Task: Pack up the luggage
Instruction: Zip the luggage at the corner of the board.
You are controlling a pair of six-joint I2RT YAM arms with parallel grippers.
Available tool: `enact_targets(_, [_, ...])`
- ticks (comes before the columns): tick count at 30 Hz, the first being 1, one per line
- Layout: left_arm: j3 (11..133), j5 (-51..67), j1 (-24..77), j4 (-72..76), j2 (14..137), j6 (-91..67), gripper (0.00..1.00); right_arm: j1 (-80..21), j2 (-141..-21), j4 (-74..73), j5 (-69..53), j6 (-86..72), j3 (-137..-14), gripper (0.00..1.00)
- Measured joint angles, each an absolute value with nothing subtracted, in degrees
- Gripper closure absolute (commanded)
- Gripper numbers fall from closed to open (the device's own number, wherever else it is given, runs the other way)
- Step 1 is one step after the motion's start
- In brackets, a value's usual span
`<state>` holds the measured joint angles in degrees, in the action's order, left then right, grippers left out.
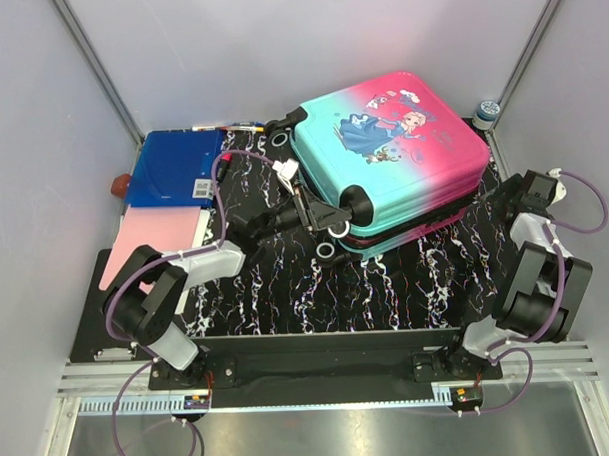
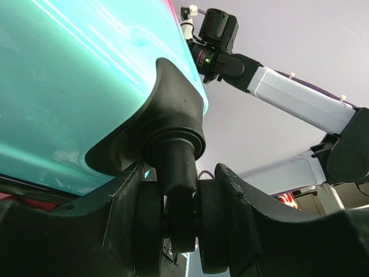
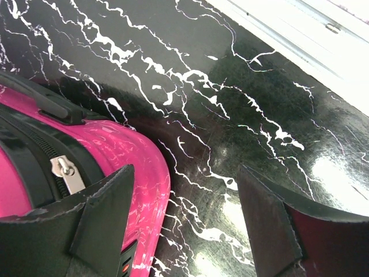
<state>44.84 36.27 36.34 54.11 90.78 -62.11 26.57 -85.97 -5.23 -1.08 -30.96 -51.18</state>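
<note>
Luggage (image 1: 392, 155) seen closed, zipping judged outstanding; wheel (image 2: 183, 231) clamped by left end effector (image 2: 179, 193); right end effector (image 3: 184, 190) held open, empty.

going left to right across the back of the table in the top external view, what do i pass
small red object → blue folder → luggage → small round blue-topped item

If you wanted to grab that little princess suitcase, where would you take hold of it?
Probably a corner wheel, from the near left: the smooth shell of the suitcase is too wide for a pincer, while the wheel juts out on a narrow post. The left pincer straddles one there.
</note>
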Motion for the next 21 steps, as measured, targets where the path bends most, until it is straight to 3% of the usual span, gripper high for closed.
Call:
enact_targets(10, [44.86, 34.74, 38.13, 55.4, 91.94, -63.53, 1.0, 26.57, -86.63, -4.86, 0.16, -31.33, -50.85, 0.15])
enact_targets(21, [42.89, 34.92, 35.53, 55.9, 91.92, -62.3, 1.0, 26.79, -78.3, -1.32, 1.34, -29.21, -44.36, 0.09])
